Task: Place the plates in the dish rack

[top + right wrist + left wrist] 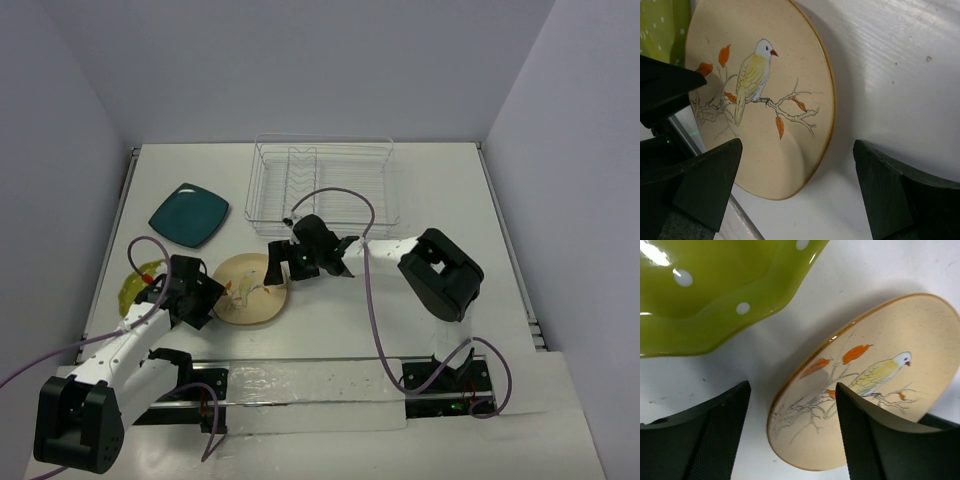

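Observation:
The beige plate [250,290] with a bird and branch motif lies on the table between both grippers. My left gripper [212,300] is open at its left rim; in the left wrist view [792,432] one finger is over the plate [880,375] and the other is outside the rim. My right gripper [284,266] is open at the plate's right rim, its jaws wide around the edge [800,185] of the plate [760,100]. The lime-green dotted plate [135,287] lies left, under the left arm. The teal plate [188,215] lies further back. The dish rack [320,180] is empty.
The green plate's wavy rim [715,290] is close beside the beige plate. A metal rail [300,380] runs along the near table edge. Grey walls enclose the table on three sides.

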`<state>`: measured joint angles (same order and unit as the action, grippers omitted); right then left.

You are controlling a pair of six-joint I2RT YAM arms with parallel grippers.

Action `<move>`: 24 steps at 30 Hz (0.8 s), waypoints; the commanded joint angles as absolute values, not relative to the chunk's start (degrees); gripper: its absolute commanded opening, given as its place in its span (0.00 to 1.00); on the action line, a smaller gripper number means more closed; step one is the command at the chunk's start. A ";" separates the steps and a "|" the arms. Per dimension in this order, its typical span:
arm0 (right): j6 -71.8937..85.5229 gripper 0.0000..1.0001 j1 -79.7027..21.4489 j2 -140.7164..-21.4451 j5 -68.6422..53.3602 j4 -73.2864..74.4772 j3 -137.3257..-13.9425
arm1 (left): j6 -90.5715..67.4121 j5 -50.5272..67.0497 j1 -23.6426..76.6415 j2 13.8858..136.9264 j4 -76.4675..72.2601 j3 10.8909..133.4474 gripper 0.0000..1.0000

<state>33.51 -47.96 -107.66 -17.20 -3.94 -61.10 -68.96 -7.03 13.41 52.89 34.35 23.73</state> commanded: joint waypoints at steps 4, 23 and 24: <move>39.66 0.99 -49.42 -111.83 -18.09 -6.73 -64.03 | -68.47 -5.26 13.62 54.81 29.81 21.68 0.67; 45.09 0.26 -49.54 -109.32 -27.28 -21.19 -57.24 | -66.27 -2.66 13.77 54.63 27.91 20.21 0.33; 45.26 0.20 -49.60 -108.55 -28.20 -22.31 -56.92 | -66.11 -2.25 13.83 54.16 27.67 20.02 0.33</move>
<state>42.75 -46.69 -112.38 -18.04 -15.18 -58.58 -65.67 -5.52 13.29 54.08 29.94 21.63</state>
